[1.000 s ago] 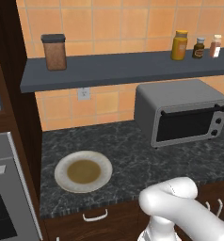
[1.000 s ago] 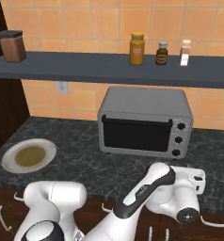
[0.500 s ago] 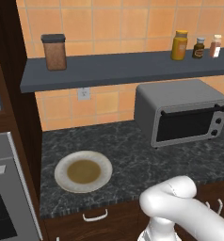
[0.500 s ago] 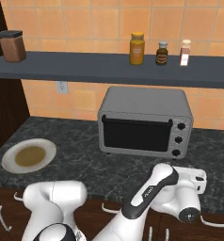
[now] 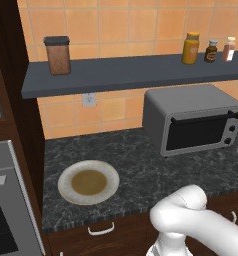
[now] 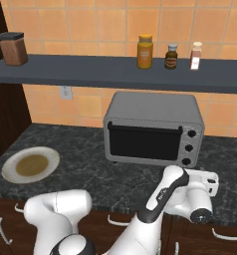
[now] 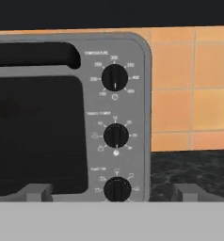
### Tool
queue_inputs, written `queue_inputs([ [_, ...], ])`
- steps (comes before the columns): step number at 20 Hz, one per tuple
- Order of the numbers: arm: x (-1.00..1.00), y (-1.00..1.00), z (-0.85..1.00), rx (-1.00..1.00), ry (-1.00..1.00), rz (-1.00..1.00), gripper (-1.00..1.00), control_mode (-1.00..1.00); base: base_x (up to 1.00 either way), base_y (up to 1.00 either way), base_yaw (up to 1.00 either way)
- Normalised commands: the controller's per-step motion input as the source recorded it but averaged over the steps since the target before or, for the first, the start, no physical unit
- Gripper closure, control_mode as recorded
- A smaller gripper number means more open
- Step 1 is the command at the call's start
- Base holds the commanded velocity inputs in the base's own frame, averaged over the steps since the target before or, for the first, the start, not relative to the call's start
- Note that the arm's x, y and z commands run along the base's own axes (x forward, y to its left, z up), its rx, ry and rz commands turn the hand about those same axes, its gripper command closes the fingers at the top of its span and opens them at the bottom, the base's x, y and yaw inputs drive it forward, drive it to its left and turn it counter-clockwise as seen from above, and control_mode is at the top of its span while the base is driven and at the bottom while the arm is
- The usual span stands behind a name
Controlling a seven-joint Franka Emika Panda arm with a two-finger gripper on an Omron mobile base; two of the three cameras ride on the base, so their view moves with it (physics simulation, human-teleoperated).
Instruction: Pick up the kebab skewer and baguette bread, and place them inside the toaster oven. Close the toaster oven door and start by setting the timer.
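Straight ahead on the counter [image 6: 80,172] sits the toaster oven [image 6: 155,130], door [image 6: 144,143] shut, against the tiled wall. My fingers [image 7: 111,192] are spread wide, holding nothing, level with the knob column. Grey metal box, dark glass front, three small black knobs [image 7: 116,135] down its right side. Judging: knobs rigid, smooth, slippery; pinch across the rim, twist gently.

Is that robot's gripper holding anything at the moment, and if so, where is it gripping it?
Nothing is held. The gripper is open and bare, its fingertips wide apart, facing the knobs of the closed toaster oven.
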Motion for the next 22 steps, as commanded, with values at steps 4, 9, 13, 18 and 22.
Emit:
queue_inputs([
  [4, 0.48, 0.00, 0.00, 0.01, 0.00, -0.03, -1.00, -1.00, 0.00, 0.00, 0.00],
  [9, 0.43, 0.00, 0.00, 0.00, 0.00, -0.03, -1.00, -1.00, 0.00, 0.00, 0.00],
  [13, 0.39, 0.00, 0.00, 0.00, 0.00, -0.01, -1.00, -1.00, 0.00, 0.00, 0.00],
  [18, 0.30, 0.00, 0.01, 0.00, 0.00, 0.00, -1.00, -1.00, 0.00, 0.00, 0.00],
  [22, 0.19, 0.00, 0.08, 0.00, 0.00, 0.00, -1.00, -1.00, 0.00, 0.00, 0.00],
])
